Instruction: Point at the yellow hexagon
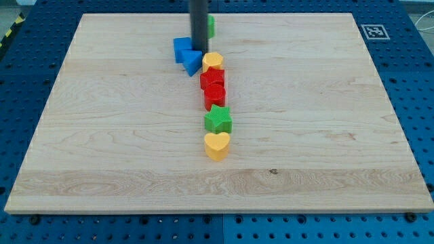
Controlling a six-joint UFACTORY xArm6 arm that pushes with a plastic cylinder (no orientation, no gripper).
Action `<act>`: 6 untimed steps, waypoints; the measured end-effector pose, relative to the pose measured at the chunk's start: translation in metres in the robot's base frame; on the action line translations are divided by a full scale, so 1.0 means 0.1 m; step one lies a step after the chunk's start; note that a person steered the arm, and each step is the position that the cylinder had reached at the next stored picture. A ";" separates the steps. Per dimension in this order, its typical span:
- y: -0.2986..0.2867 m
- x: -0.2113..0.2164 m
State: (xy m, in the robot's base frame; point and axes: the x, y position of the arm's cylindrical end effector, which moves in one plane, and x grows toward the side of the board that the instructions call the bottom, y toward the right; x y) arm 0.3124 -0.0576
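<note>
Your rod carries no gripper — nothing to open or clench. My tip (200, 51) is still moving, just behind and left of the yellow hexagon (213, 62), near the table's (325, 122) top centre, so pointing looks nearly done — hold there. Count: two blue, two red, two green, two yellow blocks.

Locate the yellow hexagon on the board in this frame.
The yellow hexagon sits near the view's top centre, heading the column of blocks, just above the red block and right of the blue blocks, with my tip close at its upper left.
</note>
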 end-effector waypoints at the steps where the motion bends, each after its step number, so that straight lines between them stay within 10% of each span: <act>1: -0.53 0.00; 4: -0.79 -0.18; 6: 0.73 0.13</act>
